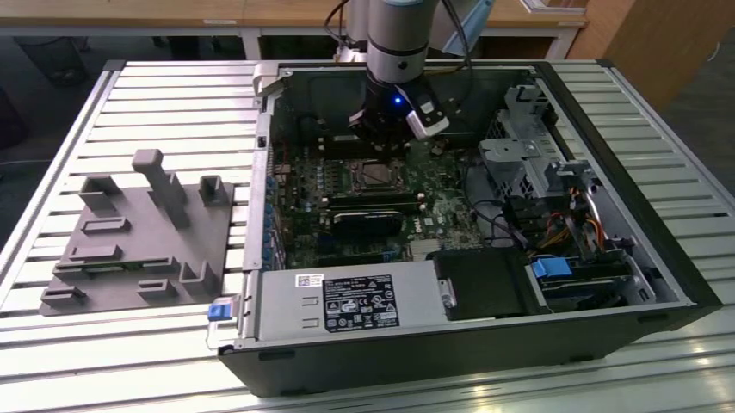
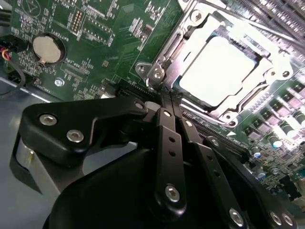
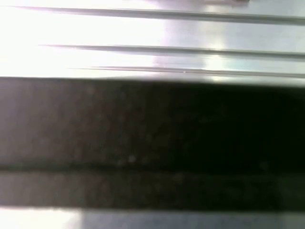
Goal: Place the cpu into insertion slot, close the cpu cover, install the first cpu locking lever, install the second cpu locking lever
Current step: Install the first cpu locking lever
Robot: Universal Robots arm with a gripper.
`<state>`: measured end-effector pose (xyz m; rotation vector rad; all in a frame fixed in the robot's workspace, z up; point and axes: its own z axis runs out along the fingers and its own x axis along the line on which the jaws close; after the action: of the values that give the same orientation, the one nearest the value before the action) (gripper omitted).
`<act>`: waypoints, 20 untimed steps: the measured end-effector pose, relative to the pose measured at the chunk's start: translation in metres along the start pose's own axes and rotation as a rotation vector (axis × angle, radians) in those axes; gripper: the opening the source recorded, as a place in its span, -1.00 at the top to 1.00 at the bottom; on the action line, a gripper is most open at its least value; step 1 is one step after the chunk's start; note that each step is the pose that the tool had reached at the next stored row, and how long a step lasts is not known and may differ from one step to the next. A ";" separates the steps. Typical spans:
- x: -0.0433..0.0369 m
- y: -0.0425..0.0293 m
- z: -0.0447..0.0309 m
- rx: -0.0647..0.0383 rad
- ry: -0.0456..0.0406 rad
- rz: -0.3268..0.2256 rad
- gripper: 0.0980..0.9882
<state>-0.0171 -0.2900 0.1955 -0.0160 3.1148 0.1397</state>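
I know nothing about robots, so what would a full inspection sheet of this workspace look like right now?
Surface: slatted metal table carrying an open computer case.
Job's things: cpu seated in the insertion slot; cpu cover lies down around it.
Clutter: grey fixture block on the exterior view's left.
Grippers: tool shut, tips beside the socket corner.
Cables: coloured wire bundle inside the case.
Surroundings: wooden furniture behind.

Slatted metal table carries open computer case, grey fixture block.
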 end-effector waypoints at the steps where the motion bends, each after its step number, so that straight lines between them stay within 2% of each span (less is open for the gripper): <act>1: 0.0000 0.0000 0.0000 -0.006 0.0001 0.000 0.95; 3: 0.0000 0.0002 -0.0005 -0.008 -0.0003 0.000 0.95; 9: -0.0002 0.0009 -0.0101 -0.007 0.0001 0.000 0.95; 20: -0.0002 -0.0019 -0.0104 -0.006 0.0000 0.001 0.95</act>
<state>-0.0171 -0.2928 0.2056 -0.0148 3.1144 0.1496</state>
